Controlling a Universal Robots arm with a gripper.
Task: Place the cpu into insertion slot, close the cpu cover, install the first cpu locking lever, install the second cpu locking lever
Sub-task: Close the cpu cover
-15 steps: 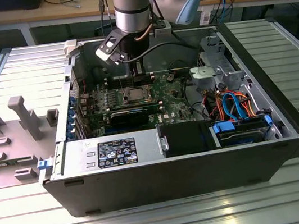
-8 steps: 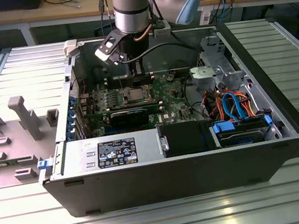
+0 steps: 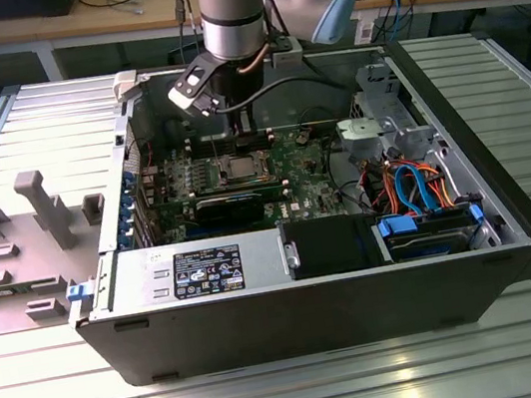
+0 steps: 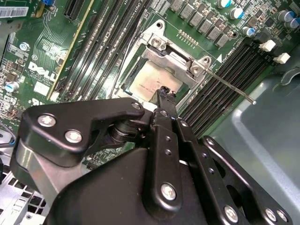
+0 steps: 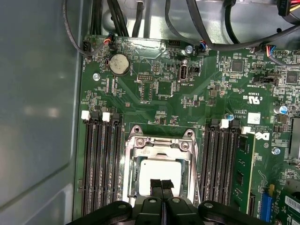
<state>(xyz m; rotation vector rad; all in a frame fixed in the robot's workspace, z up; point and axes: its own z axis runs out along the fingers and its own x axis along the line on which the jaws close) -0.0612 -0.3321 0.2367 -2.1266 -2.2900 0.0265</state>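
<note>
The cpu (image 5: 161,169) lies flat in the insertion slot in the middle of the green motherboard (image 5: 187,89), its silver-grey top showing through the window of the cpu cover (image 5: 161,142). The cover lies down around it. My gripper (image 5: 161,184) hangs just above the cpu's edge, its two black fingertips pressed together and holding nothing. In the second wrist view one fingertip (image 4: 164,93) points at the cpu (image 4: 150,82), and a thin metal locking lever (image 4: 229,85) sticks out across the memory slots. The exterior view shows the gripper (image 3: 244,130) inside the case above the cpu (image 3: 239,170).
Long black memory slots (image 5: 101,164) flank the socket on both sides. Black cables (image 5: 225,37) run along the case wall beyond the board. In the exterior view a power supply (image 3: 206,269) and drive bay with blue and orange cables (image 3: 416,190) fill the case's near side.
</note>
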